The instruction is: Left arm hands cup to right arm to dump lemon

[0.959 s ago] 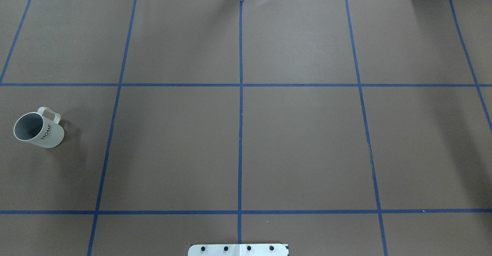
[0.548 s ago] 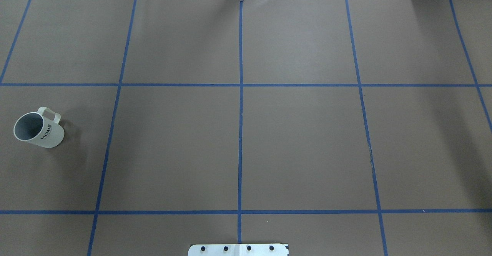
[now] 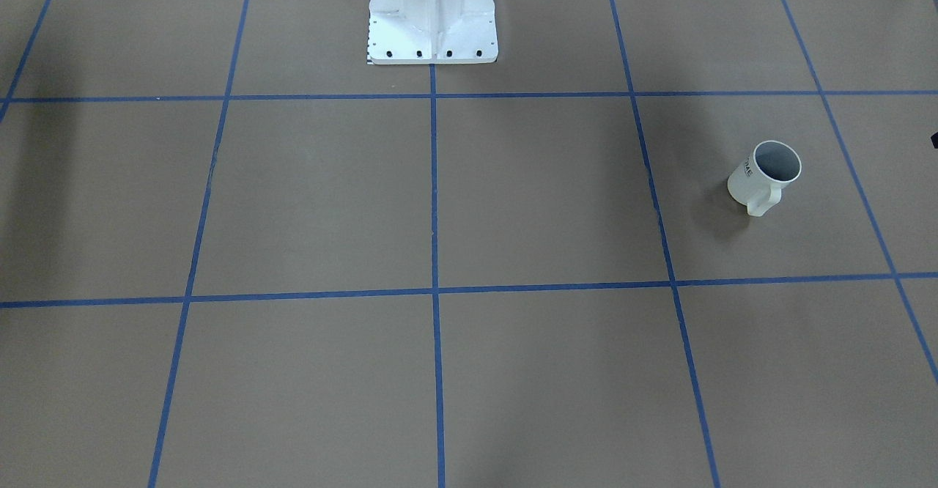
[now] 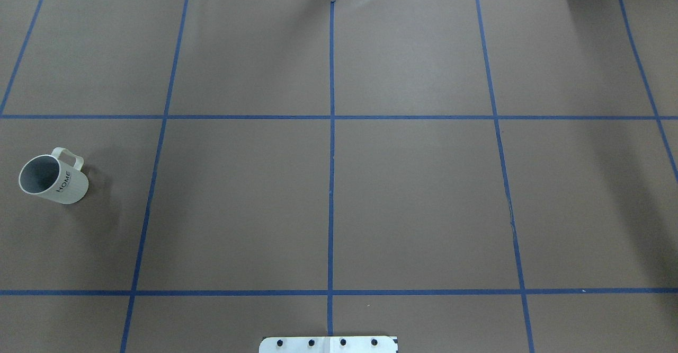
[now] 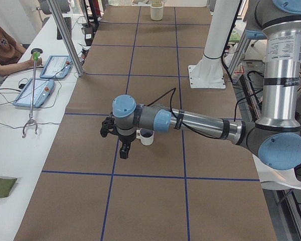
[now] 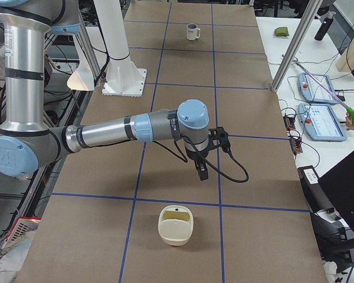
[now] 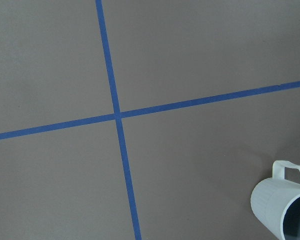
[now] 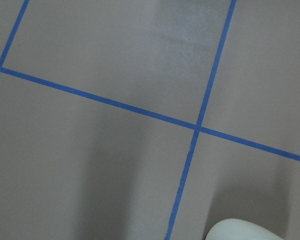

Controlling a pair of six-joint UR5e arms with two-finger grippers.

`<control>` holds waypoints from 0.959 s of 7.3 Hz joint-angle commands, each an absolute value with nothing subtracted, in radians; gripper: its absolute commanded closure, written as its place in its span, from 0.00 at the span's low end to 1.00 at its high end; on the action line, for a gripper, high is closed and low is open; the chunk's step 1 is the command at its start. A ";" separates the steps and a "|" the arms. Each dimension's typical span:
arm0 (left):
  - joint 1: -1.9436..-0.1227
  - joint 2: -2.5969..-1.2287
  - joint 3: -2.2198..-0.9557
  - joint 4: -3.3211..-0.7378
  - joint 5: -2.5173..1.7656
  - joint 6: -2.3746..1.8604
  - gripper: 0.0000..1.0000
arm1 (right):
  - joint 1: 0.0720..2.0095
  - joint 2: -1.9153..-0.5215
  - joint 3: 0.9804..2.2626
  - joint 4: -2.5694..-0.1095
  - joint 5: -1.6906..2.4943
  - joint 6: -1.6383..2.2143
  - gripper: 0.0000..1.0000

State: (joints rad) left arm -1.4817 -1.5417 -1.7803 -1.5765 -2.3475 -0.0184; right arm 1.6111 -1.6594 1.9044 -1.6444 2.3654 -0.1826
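Left gripper is seen only in the exterior left view, hung fingers-down above the table. Whether it is wide or narrow cannot be told. The cup is stood upright on the table just right of it in that view, not gripped, and partly hidden behind the wrist of the left arm. In the left wrist view only part of the cup is caught, cut off at the lower right corner with the loop handle on top, and no fingers are framed. In the overhead view the cup is placed in the leftmost column, middle row of the blue tape grid, with the handle turned to the far right and "HOME" read on its side. Its inside is seen as grey, and what it contains cannot be made out. Right gripper is seen only in the exterior right view, pointed down at the end of the outstretched right arm. Its opening cannot be told either, and it is well apart from the cup at the far end. A cream container is set near it on the table, mouth up, contents unclear. Just a white sliver of it is caught at the bottom edge of the right wrist view.
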 commanded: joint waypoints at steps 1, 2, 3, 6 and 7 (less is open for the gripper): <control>-1.482 -1.543 -1.776 -1.582 -2.347 -0.018 0.00 | 1.611 -1.654 1.905 -1.644 2.365 -0.183 0.00; -1.480 -1.543 -1.776 -1.582 -2.347 -0.018 0.00 | 1.612 -1.652 1.904 -1.644 2.365 -0.183 0.00; -1.482 -1.543 -1.776 -1.582 -2.347 -0.018 0.00 | 1.611 -1.652 1.904 -1.644 2.365 -0.183 0.00; -1.482 -1.543 -1.789 -1.582 -2.347 -0.018 0.00 | 1.612 -1.655 1.902 -1.644 2.365 -0.183 0.00; -1.480 -1.543 -1.789 -1.582 -2.349 -0.018 0.00 | 1.611 -1.657 1.901 -1.644 2.365 -0.183 0.00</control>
State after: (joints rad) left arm -1.4813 -1.5432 -1.7874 -1.5815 -2.3472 -0.0184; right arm 1.6115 -1.6548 1.9020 -1.6444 2.3654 -0.1825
